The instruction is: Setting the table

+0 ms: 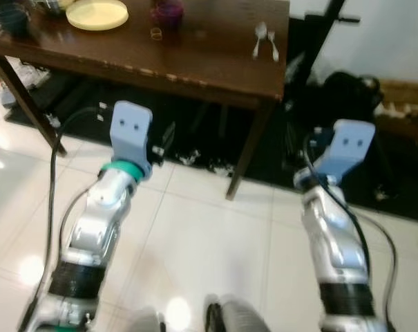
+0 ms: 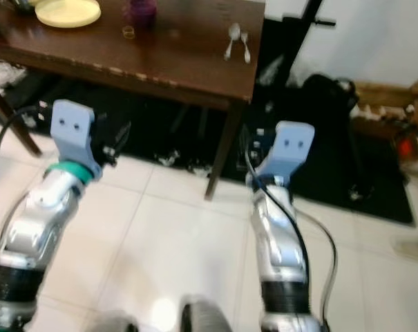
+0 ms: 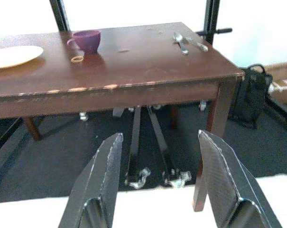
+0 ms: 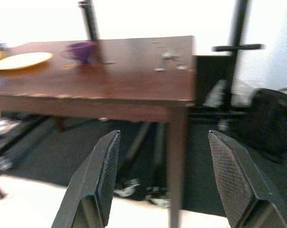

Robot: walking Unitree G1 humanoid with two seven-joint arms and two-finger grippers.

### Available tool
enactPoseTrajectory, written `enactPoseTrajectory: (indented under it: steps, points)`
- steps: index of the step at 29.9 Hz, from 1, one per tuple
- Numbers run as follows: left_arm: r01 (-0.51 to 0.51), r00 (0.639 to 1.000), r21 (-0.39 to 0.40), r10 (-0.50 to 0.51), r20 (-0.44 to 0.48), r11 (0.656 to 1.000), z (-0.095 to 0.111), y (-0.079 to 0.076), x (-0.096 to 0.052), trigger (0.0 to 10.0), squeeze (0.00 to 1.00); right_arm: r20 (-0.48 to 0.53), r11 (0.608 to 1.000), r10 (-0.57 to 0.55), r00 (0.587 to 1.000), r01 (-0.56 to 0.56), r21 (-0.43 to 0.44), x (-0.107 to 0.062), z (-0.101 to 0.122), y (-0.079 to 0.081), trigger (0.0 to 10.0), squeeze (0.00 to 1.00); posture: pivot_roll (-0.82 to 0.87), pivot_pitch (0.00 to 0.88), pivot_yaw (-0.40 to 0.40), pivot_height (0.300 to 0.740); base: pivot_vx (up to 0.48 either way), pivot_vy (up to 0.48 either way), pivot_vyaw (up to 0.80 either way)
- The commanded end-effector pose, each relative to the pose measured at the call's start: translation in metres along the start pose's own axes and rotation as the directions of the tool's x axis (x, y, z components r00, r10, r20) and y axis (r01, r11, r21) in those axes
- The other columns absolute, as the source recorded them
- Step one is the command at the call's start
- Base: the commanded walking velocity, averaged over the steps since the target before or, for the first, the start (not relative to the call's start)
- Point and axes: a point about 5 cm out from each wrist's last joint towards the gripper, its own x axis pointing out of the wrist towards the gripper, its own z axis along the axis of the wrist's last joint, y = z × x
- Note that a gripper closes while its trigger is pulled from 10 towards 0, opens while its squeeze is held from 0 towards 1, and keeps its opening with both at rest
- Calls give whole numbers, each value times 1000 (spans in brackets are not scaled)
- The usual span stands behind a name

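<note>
The brown table (image 1: 195, 62) stands ahead of both grippers, well apart from them. On it lie a yellow plate (image 1: 97, 14), a purple cup (image 3: 85, 40) and a spoon and fork (image 1: 265, 40) near the far right corner. The left gripper (image 3: 157, 185) and right gripper (image 4: 164, 183) hang spread and empty over white floor tiles (image 1: 215, 242), short of the table's near edge.

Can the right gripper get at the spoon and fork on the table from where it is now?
Probably not yet. The right gripper hangs open, short of the table and above its top, while the spoon and fork lie well back from the near edge. Nothing lies around them; it would need to step closer and reach down.
</note>
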Motion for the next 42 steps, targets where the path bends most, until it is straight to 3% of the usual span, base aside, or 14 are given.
enactPoseTrajectory:
  steps: [1,11,17,35,42]
  points:
    - [5,1000,4,-5,-8,1000,-2,-2,0,10000,0,-1,1000,0,1000,0,-7,-1,1,-3,10000,0,35,0,2,740,0,0,0]
    - [13,1000,-10,-13,-23,1000,-4,-4,1,10000,0,-10,1000,17,1000,-17,14,-2,1,-1,10000,0,33,0,4,740,0,0,0]
    - [5,1000,-9,-5,-28,1000,-5,-4,1,10000,0,-18,999,33,999,-33,-19,-2,-1,0,10000,0,32,0,6,740,0,0,800]
    - [-28,998,4,28,-53,1000,-8,-2,2,10000,0,-14,998,55,998,-55,-6,-3,0,4,10000,0,37,5,11,740,0,0,800]
    - [-68,991,63,75,-111,996,-31,9,-6,10000,0,-48,997,42,998,-45,-65,-8,-12,-4,10000,0,39,3,7,740,0,0,797]
